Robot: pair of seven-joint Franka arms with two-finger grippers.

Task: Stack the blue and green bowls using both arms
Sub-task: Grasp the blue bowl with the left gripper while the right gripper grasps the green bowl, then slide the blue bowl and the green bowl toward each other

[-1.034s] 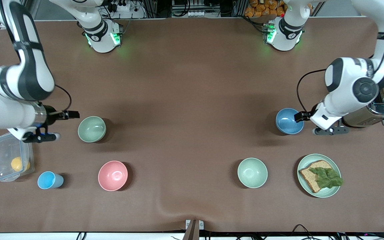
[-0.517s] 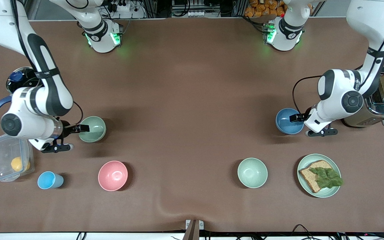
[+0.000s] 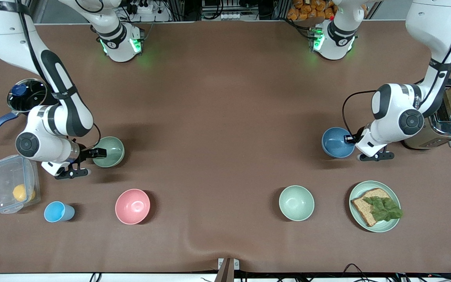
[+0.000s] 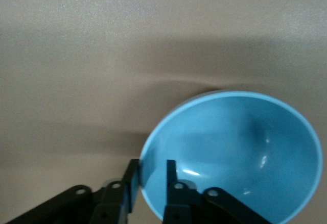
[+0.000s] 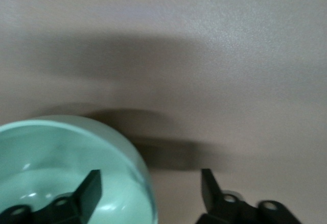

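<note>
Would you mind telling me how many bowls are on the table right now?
4. The green bowl sits at the right gripper; the pink bowl lies nearer the camera. The blue bowl is at the left gripper; the mint bowl lies beside the sandwich plate.

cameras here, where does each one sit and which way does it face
Front view: high across the table, looking down toward both bases; both arms show, the left claw at the blue bowl, the right claw at the green bowl.
Left wrist view: on the left arm's wrist, looking down past its claw, which straddles the blue bowl's rim.
Right wrist view: on the right wrist, looking down past its open claw astride the green bowl's rim.
Shared: each wrist view shows a bowl also seen from the front.
</note>
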